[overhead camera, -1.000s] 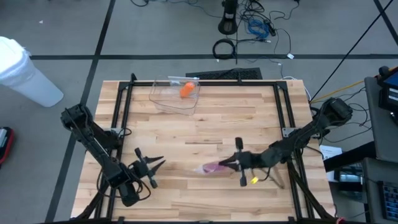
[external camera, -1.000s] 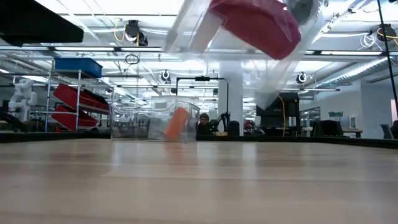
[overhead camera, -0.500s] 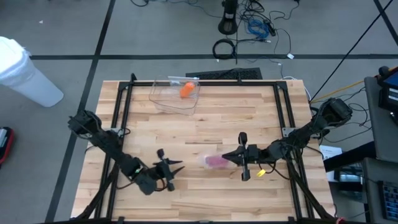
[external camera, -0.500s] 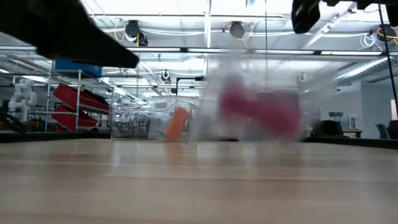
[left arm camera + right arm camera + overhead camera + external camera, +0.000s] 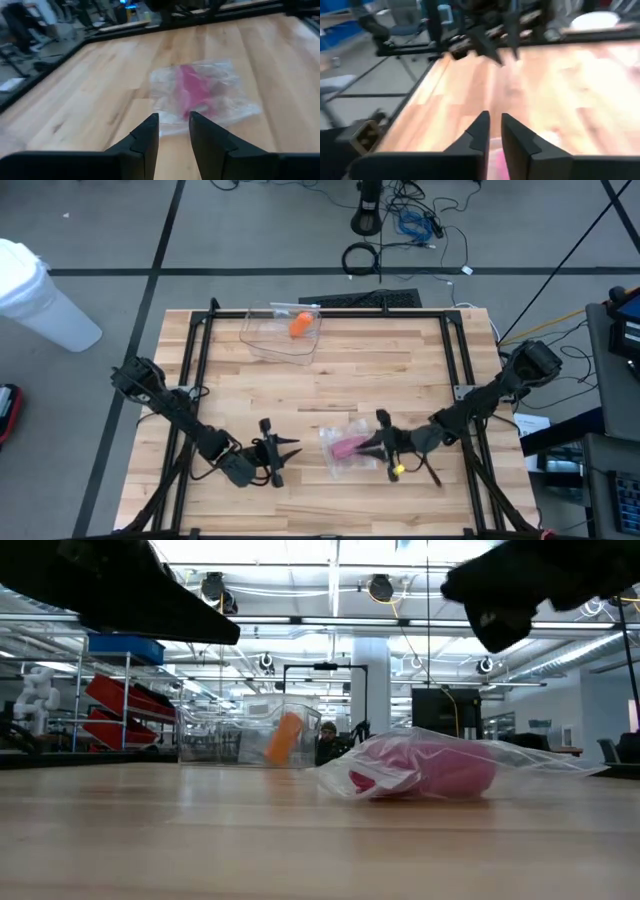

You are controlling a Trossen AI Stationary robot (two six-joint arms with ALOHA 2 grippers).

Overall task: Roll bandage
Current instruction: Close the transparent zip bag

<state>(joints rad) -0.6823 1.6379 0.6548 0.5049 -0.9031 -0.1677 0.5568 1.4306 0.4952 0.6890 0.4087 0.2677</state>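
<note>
Pink bandage [image 5: 348, 447] — clear bag [image 5: 335, 461] — pale wood table [image 5: 400, 370].

high view: overhead, slanting down on the table [image 5: 330, 380].
low view: tabletop level, close to the bagged bandage [image 5: 430, 770].
wrist views: low, forward; left shares that bag.

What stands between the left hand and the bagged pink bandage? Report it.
Only bare table shows between the left hand and the bag holding the pink bandage. The bag's clear plastic still covers the bandage. The right hand is at the bag's far side.
</note>
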